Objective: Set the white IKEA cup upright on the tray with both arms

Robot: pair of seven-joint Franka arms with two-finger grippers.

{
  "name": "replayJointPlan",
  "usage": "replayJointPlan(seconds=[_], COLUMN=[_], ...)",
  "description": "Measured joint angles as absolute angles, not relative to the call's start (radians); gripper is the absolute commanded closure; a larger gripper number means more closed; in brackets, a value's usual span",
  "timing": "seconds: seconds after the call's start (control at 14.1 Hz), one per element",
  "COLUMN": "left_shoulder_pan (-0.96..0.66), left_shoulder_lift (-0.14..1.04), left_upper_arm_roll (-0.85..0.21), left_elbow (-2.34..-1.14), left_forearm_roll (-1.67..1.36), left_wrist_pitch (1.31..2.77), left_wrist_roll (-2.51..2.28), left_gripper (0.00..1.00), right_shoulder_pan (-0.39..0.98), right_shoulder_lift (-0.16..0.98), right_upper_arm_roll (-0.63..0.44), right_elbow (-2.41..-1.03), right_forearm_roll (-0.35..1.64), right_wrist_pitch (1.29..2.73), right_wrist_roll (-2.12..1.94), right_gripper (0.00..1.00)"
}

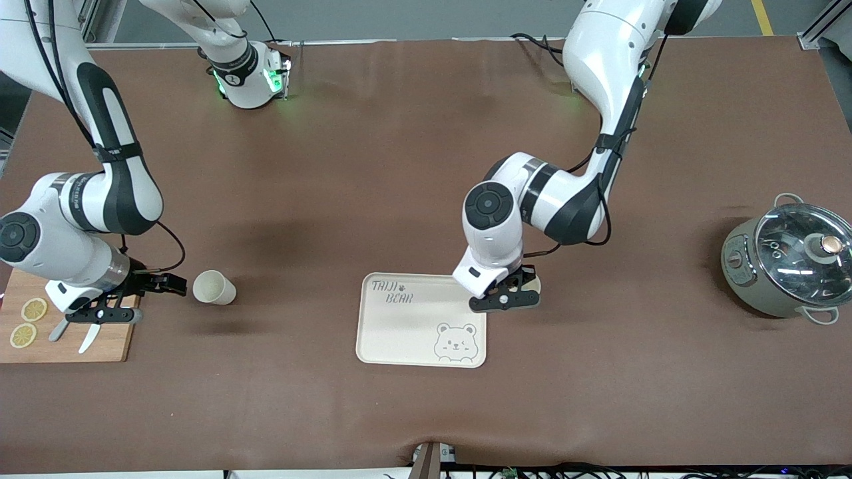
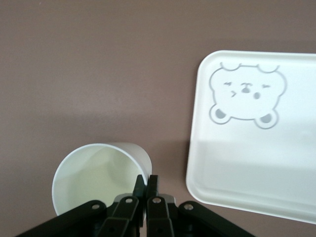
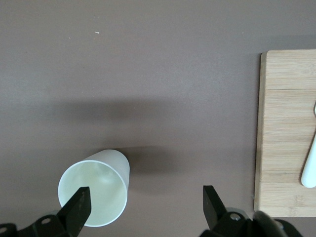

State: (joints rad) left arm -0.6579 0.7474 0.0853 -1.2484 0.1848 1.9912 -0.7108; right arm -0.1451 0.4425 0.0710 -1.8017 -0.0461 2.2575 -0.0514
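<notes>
Left hand (image 2: 146, 185) pinches the white cup's (image 2: 94, 173) thin rim beside the tray (image 2: 256, 163), so the cup could slip or tip, while the spread right hand (image 3: 145, 197) waits by 1 other cup (image 3: 106, 173).

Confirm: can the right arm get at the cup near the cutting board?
Likely yes. The right gripper stands open right beside that cup, with only bare table around it and nothing blocking.

The only readable lettering is "TAIJI BEAR", written in grey in two lines on the cream tray (image 1: 393, 332) at the corner toward the robots and the right arm's end of the table, diagonally across from the bear face (image 1: 455, 342) drawn there.
</notes>
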Motion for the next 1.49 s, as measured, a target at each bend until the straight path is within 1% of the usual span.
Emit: replayJointPlan(seconds=[0.28,0.43,0.57,0.78,1.06,1.49], left_shoulder_pan=[-0.660,-0.672,-0.684,-0.706,-0.730,-0.745], left_shoulder_lift=[0.794,0.825,0.843,0.861,0.913,0.950], left_upper_arm_roll=[0.085,0.084,0.083,0.083,0.082,0.081], left_elbow=[-1.142,-1.092,-1.066,-1.057,-1.056,-1.053], left_forearm_roll=[0.182,0.165,0.131,0.112,0.111,0.111], left_wrist_pitch=[1.984,1.985,1.991,2.014,2.072,2.119], left_wrist_roll=[-0.712,-0.718,-0.725,-0.733,-0.772,-0.806], left_gripper=[1.00,1.00,1.00,1.00,1.00,1.00], right_shoulder_pan=[-0.145,-0.145,-0.145,-0.145,-0.145,-0.145], right_shoulder_lift=[0.444,0.444,0.444,0.444,0.444,0.444], right_upper_arm_roll=[0.071,0.071,0.072,0.073,0.074,0.075], right_elbow=[-1.853,-1.866,-1.879,-1.905,-1.945,-1.954], right_forearm_roll=[-0.046,-0.046,-0.046,-0.046,-0.046,-0.046], right_wrist_pitch=[2.329,2.337,2.342,2.359,2.415,2.426], right_wrist_roll=[-0.051,-0.051,-0.051,-0.051,-0.052,-0.052], right_gripper=[0.00,0.00,0.00,0.00,0.00,0.00])
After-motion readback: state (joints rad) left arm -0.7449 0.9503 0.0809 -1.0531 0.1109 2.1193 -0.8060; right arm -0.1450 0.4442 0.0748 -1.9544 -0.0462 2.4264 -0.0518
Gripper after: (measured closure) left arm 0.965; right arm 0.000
